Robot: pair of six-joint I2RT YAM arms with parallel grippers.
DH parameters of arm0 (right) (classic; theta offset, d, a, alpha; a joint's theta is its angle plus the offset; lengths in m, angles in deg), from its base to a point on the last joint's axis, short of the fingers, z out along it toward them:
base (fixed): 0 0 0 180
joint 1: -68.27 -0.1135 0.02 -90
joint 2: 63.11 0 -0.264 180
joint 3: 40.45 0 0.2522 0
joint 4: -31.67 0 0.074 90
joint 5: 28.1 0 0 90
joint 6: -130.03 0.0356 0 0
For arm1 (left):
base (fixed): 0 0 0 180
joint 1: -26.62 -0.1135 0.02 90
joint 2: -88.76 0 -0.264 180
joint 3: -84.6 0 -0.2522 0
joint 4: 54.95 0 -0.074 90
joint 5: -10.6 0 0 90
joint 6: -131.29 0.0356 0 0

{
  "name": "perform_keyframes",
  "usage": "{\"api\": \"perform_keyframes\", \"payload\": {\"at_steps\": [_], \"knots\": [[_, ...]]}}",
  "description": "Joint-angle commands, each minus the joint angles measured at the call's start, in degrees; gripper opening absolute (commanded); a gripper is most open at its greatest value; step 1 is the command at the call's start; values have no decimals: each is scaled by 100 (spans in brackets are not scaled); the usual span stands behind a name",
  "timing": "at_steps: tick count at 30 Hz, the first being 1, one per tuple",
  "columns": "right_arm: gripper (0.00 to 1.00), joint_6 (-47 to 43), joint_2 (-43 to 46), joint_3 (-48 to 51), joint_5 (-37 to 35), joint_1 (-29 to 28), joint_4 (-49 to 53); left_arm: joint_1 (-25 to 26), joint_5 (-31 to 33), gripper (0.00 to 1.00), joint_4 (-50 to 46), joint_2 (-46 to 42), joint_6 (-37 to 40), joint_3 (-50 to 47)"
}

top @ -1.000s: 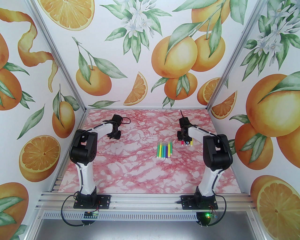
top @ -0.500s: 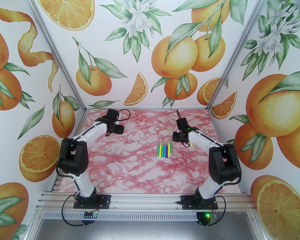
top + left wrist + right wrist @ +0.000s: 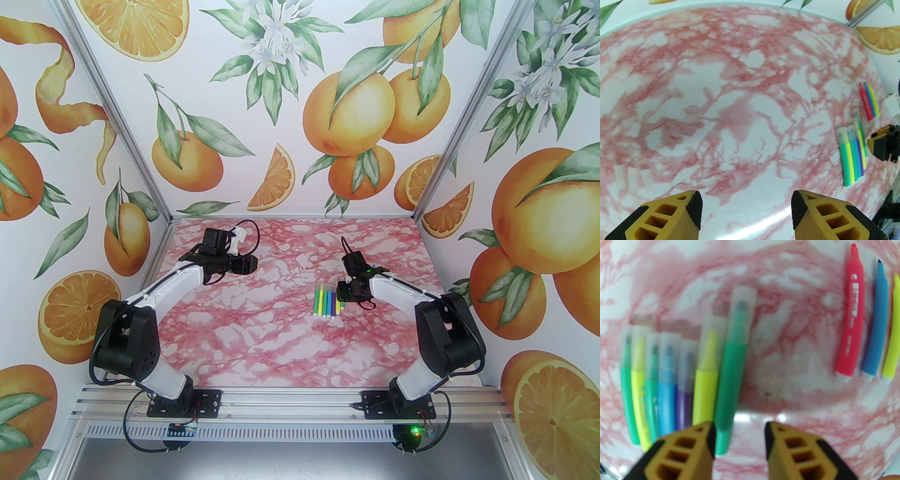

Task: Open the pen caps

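Several capped markers [image 3: 668, 385] lie side by side, each with a translucent clear pen cap [image 3: 741, 312] over its tip. The same row shows from above [image 3: 327, 302] and from the left wrist [image 3: 852, 154]. Red [image 3: 852, 329], blue [image 3: 877, 329] and yellow [image 3: 893, 333] markers lie capless to the right. Three faint clear caps [image 3: 632, 178] seem to rest on the table. My right gripper [image 3: 740, 439] is open just above the near end of the long green marker [image 3: 730, 380]. My left gripper [image 3: 747, 208] is open over bare table, far left of the markers [image 3: 243, 265].
The pink marbled tabletop [image 3: 262, 337] is walled on three sides by orange-print panels [image 3: 290, 103]. An aluminium rail [image 3: 290, 398] with both arm bases runs along the near edge. The right gripper's body [image 3: 881, 145] sits just beside the marker row.
The right gripper has swung left and nearer, from over the three capless markers to the right end of the capped row. The left arm has drawn its elbow back, its gripper shifting right.
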Motion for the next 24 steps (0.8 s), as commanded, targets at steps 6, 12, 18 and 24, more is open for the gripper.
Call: {"api": "perform_keyframes", "payload": {"at_steps": [6, 12, 18, 24], "knots": [[38, 96, -71, 45, 203, -44, -114, 47, -361, 67, 555, -318, -84, -273], [37, 109, -233, 1, 205, -44, -121, 45, -369, 67, 511, -336, -27, -288], [36, 150, -319, -23, 96, -44, -96, 49, -363, 68, 516, -320, 0, -262], [35, 181, -365, -34, 48, -44, -101, 50, -356, 68, 486, -335, 41, -257]]}}
